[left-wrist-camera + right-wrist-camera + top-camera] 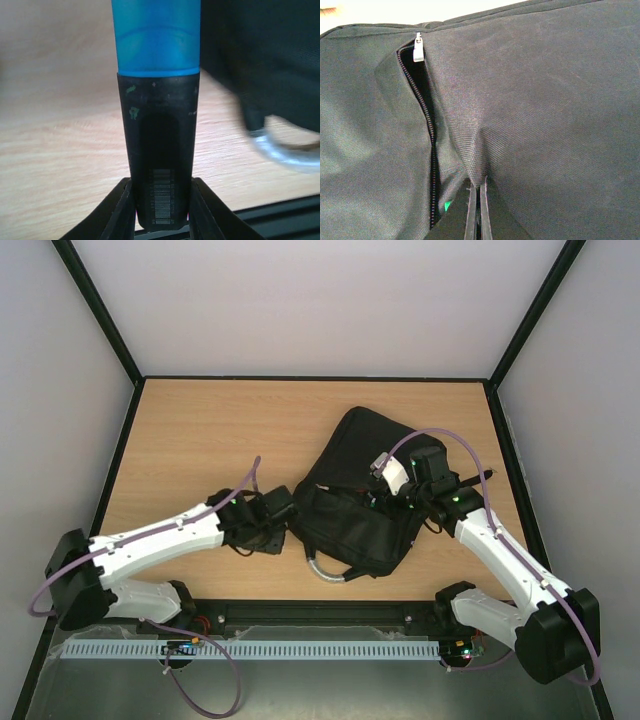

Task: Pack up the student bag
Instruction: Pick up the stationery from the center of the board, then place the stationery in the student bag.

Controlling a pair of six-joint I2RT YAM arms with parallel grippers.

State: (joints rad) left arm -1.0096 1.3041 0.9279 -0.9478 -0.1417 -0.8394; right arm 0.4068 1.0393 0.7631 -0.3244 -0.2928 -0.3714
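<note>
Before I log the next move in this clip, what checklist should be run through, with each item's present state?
1. Grip on the blue marker with a black end: ok, the left gripper hugs its black end on both sides.
2. Hold on the large black fabric student bag: ok, the right gripper is shut on a raised fold.
3. Pocket opened: ok, the zip slit gapes dark below the metal pull.
4. Slit wide enough for the marker: cannot tell.
5. Marker lined up with the slit: not ok, the left wrist view shows only the bag's edge and grey curved handle.

Overhead; 2 wrist close-ups; shared bag (360,455)
</note>
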